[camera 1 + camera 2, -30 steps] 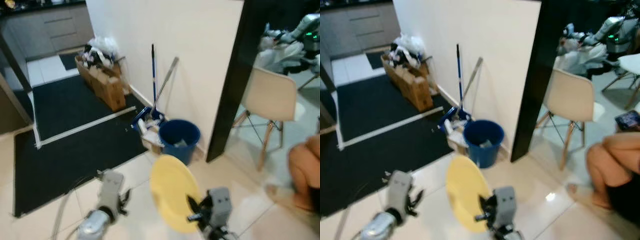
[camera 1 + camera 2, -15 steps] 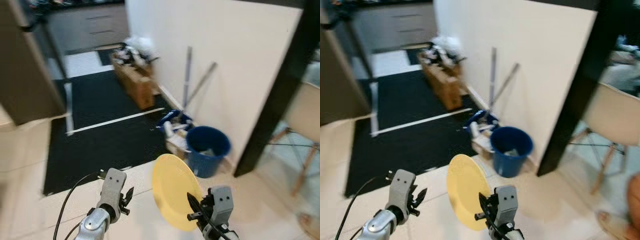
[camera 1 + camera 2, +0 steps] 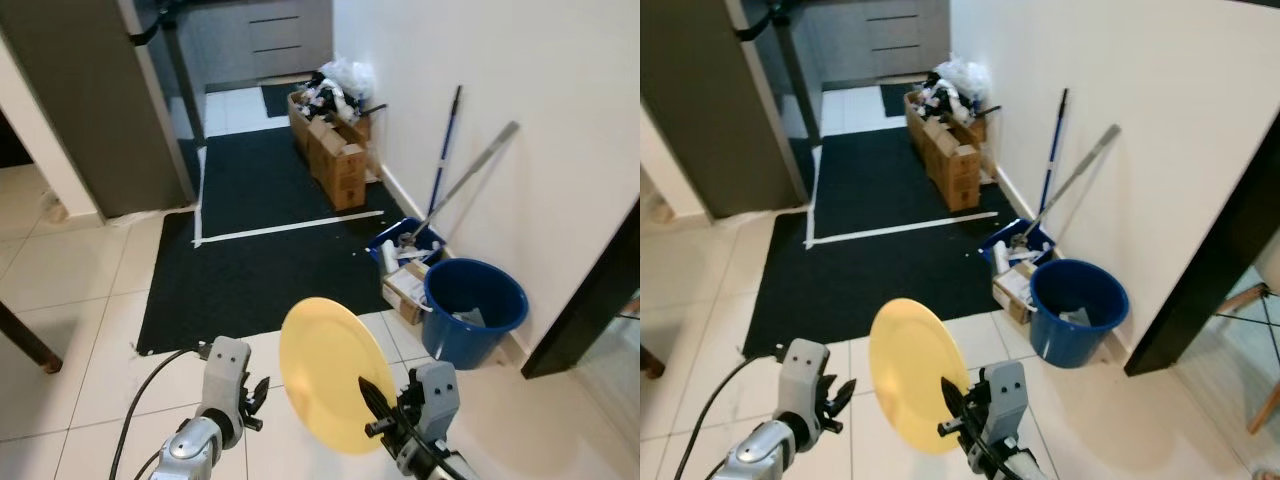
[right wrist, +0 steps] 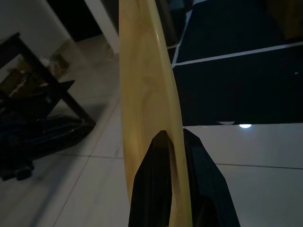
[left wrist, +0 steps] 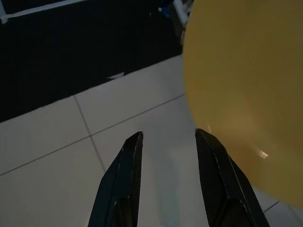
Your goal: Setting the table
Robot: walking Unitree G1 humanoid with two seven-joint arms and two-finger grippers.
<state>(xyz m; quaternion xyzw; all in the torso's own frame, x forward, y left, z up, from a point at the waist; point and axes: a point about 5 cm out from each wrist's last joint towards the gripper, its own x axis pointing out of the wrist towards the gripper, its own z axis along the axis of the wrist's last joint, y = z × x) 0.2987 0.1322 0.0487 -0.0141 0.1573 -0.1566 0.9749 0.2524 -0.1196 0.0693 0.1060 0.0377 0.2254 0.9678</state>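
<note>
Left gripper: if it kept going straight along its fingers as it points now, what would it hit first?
The left gripper, open and empty, points down at the tiled floor, so probably the tile. The yellow plate sits just beside that line; depth is unclear, so it might brush it.

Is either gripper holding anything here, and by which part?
The right gripper pinches the round yellow plate by its lower rim, holding it on edge. The left gripper is open and holds nothing.

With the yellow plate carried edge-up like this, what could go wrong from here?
The right pincer pinches the yellow plate only at its rim, so it may slip or pivot and hit the tiled floor. The blue bucket and leaning mop handles stand close on the right, so a swing could clip them.
</note>
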